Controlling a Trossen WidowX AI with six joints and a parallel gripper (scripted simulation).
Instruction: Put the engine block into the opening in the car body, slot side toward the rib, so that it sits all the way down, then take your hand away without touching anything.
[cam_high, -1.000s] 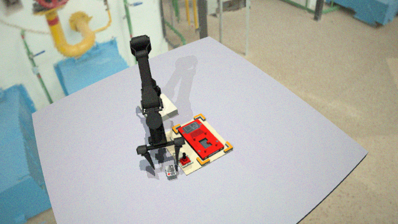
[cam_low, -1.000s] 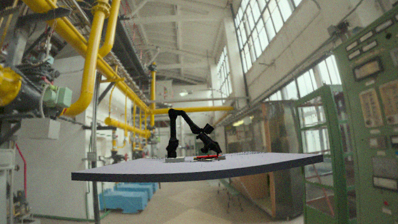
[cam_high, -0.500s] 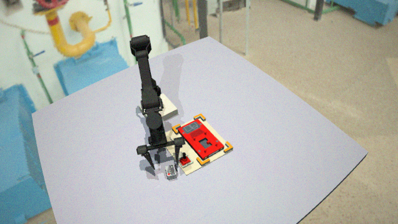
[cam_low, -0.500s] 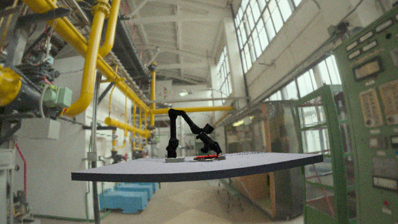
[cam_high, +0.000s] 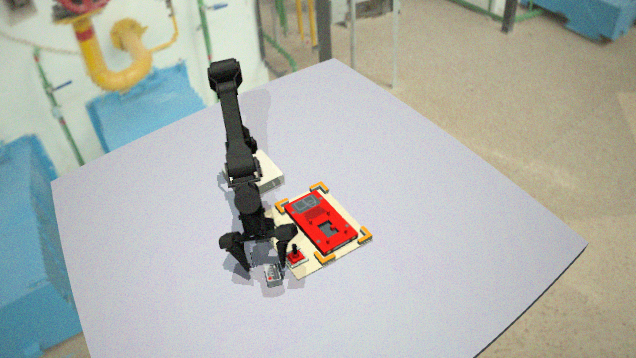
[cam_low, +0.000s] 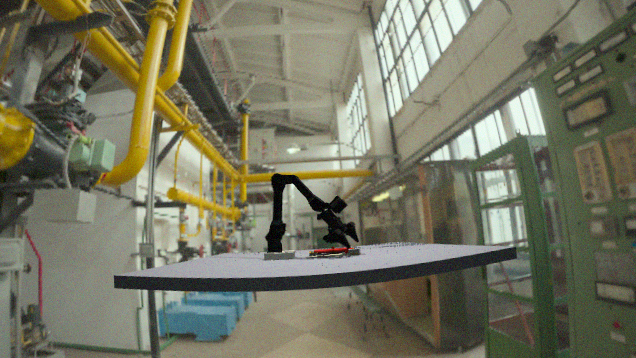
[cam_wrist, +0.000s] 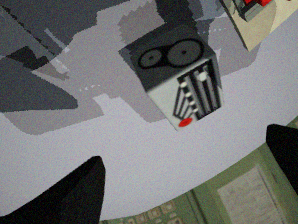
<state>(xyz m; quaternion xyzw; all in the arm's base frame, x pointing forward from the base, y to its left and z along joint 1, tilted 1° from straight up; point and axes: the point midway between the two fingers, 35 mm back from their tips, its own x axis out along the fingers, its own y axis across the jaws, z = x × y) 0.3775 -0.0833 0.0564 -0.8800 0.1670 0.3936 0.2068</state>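
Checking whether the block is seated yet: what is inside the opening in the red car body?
Inside the red car body, the opening shows only a grey floor; none of it is hidden. The engine block lies on the table below the open hand.
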